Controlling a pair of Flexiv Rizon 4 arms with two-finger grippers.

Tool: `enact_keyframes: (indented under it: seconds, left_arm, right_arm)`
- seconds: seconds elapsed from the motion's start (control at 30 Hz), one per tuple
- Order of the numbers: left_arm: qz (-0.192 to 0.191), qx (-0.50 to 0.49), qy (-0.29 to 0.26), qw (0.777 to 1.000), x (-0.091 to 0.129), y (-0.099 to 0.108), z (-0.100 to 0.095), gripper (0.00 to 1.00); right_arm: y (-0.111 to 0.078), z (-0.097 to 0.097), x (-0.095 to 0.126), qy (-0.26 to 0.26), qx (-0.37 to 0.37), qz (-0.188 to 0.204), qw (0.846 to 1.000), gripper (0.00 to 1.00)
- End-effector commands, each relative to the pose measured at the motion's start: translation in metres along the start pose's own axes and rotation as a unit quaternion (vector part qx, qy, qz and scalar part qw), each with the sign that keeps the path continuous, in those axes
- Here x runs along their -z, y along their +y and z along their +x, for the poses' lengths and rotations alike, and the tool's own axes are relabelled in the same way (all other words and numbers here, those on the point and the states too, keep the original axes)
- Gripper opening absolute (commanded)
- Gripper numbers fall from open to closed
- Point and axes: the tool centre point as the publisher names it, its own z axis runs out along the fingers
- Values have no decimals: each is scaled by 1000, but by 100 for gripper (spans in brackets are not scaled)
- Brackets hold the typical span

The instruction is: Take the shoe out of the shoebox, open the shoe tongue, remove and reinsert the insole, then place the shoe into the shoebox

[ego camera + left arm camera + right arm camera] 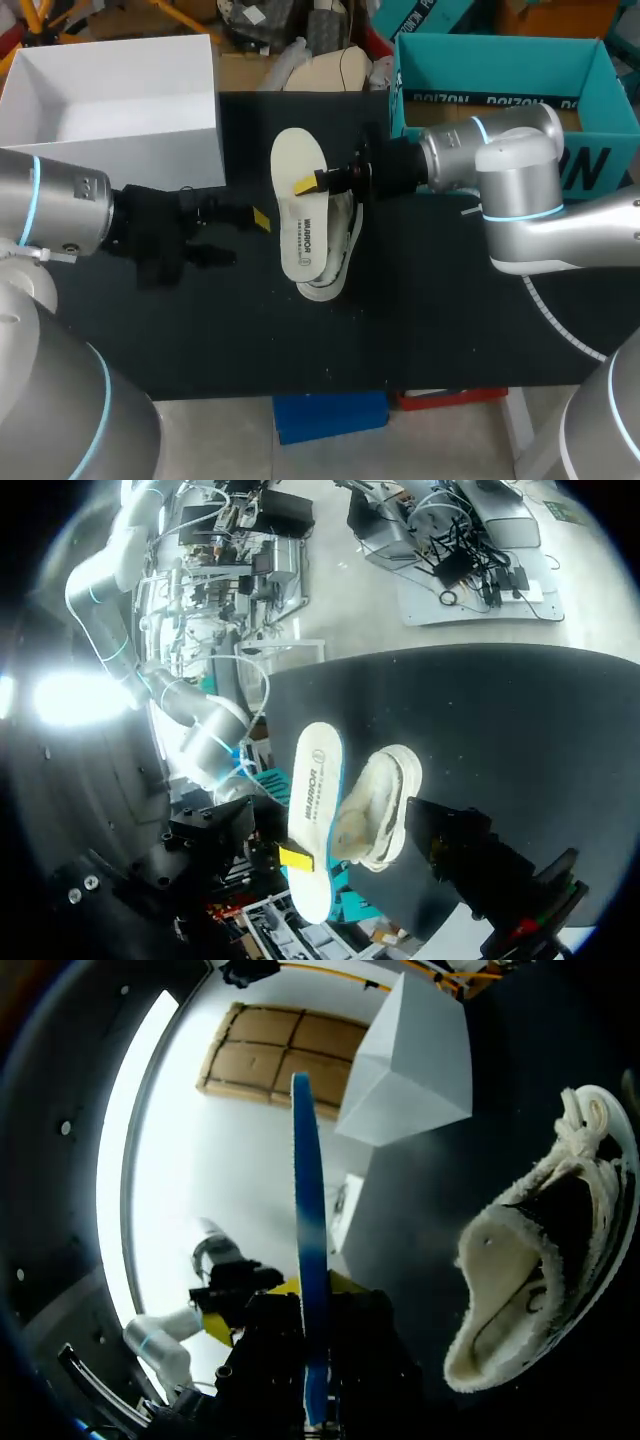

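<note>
Head view shows the insole [300, 235] lifted clear of the shoe [342, 250]. The right gripper [310, 184] pinches it across its width near the toe end, jaws narrow on the thin sheet. This grip leaves the heel end free. The insole is flat and cream on top with print along it. In the right wrist view its underside edge shows blue, and it stands edge-on and straight between the fingers, so it looks fairly stiff.

The shoe lies on the black table mat [420, 330] at about 5 o'clock from the insole, partly beneath it. It stands upright on its sole, a pale canvas sneaker with laces and a soft, fuzzy collar. Its mouth gapes towards the right wrist camera, which should suit reinsertion.

At 9 o'clock the left gripper [247, 238] sits high over the mat. Its jaws appear apart and empty, and it would have to come nearer to steady the shoe.

The white shoebox [110, 100] stands at 10 o'clock, smooth-walled and open. A teal carton [500, 60] stands at 2 o'clock.
</note>
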Motion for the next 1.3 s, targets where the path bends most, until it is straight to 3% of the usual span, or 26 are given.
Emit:
enact_keyframes:
  seconds: [0.03,0.47,0.97,1.3]
  left_arm:
    - [-22,14,-292,956,-3,-2,2,100]
    - [-39,26,-333,942,-23,13,10,100]
    - [-82,7,-296,952,-35,29,16,100]
    - [-70,2,-290,955,-55,32,13,100]
  right_arm:
    - [1,-1,-1,0,0,0,1000,0]
    - [1,-1,-1,0,0,0,1000,0]
    - [1,-1,-1,0,0,0,1000,0]
    - [1,-1,-1,0,0,0,1000,0]
